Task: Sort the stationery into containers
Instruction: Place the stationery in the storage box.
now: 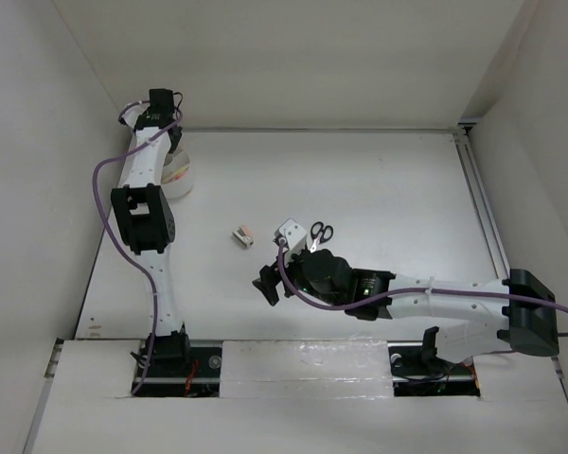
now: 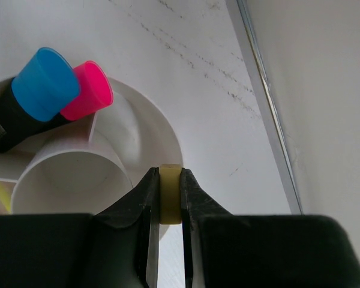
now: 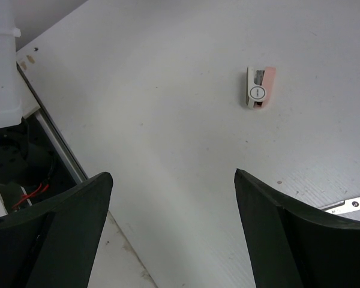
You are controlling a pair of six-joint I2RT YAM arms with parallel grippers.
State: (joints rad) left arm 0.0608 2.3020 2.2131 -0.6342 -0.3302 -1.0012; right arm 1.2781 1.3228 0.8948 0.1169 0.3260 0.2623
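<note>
**Operator:** At far left of the tabletop (image 1: 379,180), what stands?

**Technician:** White divided cup (image 1: 182,175).

**Operator:** Jaw status?

**Technician:** Right jaws spread, holding nothing, over mid-tabletop. Left jaws closed on one item at the cup rim.

**Operator:** Items?

**Technician:** Scissors (image 1: 321,233) beside the right arm. Blue-capped marker (image 2: 45,84) and pink-capped marker (image 2: 87,90) in the cup, touching. White-pink piece (image 3: 260,87) on the tabletop. Yellowish piece (image 2: 170,201) pinched by the left jaws.

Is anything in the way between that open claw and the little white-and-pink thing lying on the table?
Nothing visible. Only bare table lies between the open right gripper and the white-pink piece. The scissors sit off to one side, clear of that path.
</note>
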